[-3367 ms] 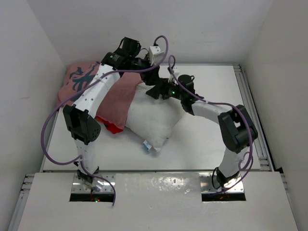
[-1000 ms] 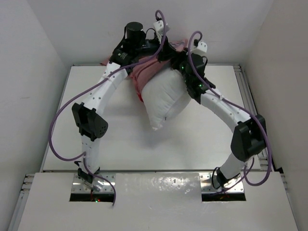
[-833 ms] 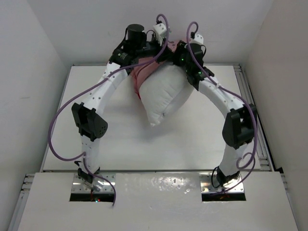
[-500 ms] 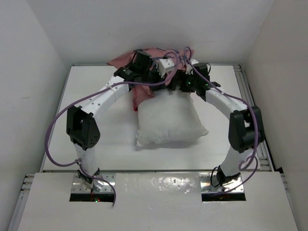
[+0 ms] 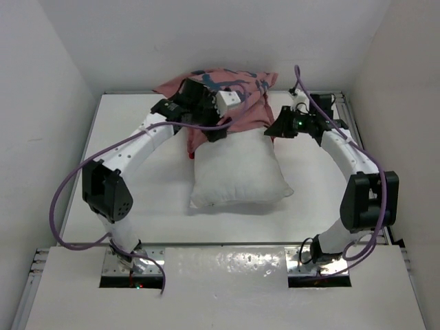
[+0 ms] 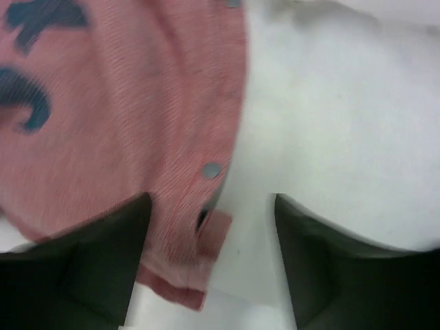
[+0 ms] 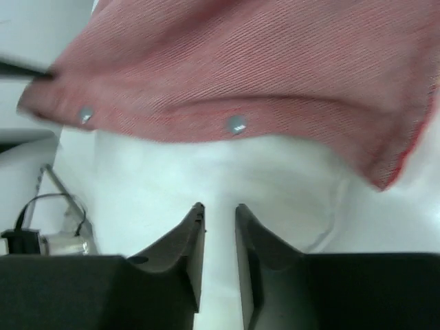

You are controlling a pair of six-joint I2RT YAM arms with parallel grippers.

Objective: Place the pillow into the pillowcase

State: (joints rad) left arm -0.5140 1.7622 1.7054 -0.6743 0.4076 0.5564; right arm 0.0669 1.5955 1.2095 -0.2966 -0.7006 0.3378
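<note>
The white pillow (image 5: 237, 168) lies flat in the middle of the table. Its far end is tucked under the pink pillowcase (image 5: 227, 82), which is bunched against the back wall. My left gripper (image 5: 217, 130) hovers over the pillow's far left corner. In the left wrist view that gripper (image 6: 210, 206) is open, and the pillowcase (image 6: 124, 124) hem with a snap (image 6: 212, 170) lies loose below the jaws beside the pillow (image 6: 330, 124). My right gripper (image 5: 273, 130) is at the far right corner. Its jaws (image 7: 220, 213) are a narrow gap apart with nothing between them, facing the pillow (image 7: 206, 179) under the pillowcase (image 7: 261, 62) edge.
The white table (image 5: 137, 185) is walled on the left, back and right. A metal rail (image 5: 357, 144) runs along its right side. Purple cables loop off both arms, one (image 5: 69, 185) out over the table's left part.
The pillow, held hanging a second ago, now lies flat on the table. My left gripper has opened and let go of the pillowcase. The right arm has swung right, away from the left gripper.
</note>
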